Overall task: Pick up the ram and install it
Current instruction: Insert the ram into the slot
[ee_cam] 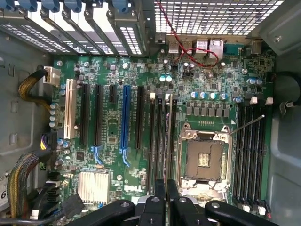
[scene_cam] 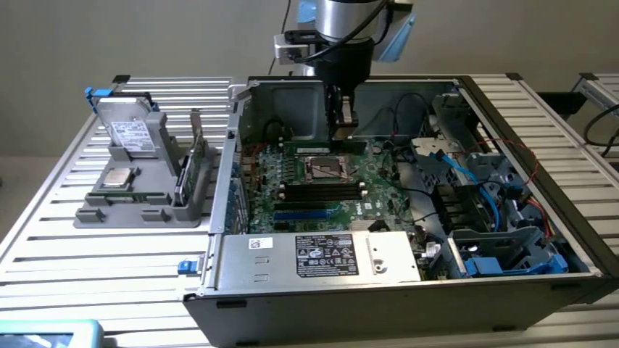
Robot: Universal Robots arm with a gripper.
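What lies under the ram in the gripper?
The ram, held in the gripper, hangs edge-on over the black memory slots of the motherboard, beside the empty CPU socket. The slot directly beneath is covered by the ram itself.

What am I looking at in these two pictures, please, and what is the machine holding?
This is one robot arm working over an open computer case that lies on a slatted table. The exterior view comes from a camera standing off the arm. The wrist view comes from a camera on the arm's wrist, looking down onto the green motherboard inside the case. The jaws are shut on the ram, a slim green memory stick, which the wrist view shows edge-on. It is at the long memory slots beside the processor socket; whether it is seated I cannot tell. On the exterior view's left, a grey holder on the table carries a silver hard drive and other parts.
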